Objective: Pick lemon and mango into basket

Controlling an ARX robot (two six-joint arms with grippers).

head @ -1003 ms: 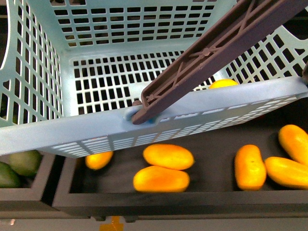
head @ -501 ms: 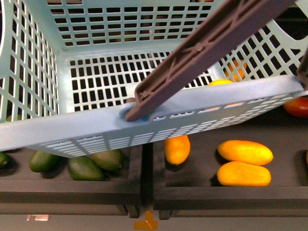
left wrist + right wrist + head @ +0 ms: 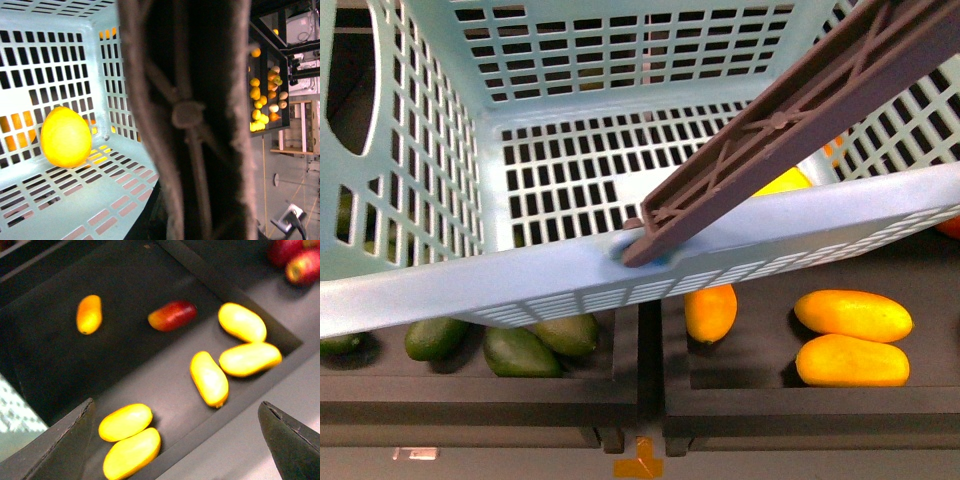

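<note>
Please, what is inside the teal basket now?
One lemon lies on the floor of the basket. No mango shows inside. The handle and near rim cover part of the floor, so that part is unseen.

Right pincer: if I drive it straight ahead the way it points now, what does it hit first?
Probably the tray floor, in the gap between the paired mangoes and the single mango. The right pincer is open and no fruit sits dead centre, though depth is unclear.
</note>
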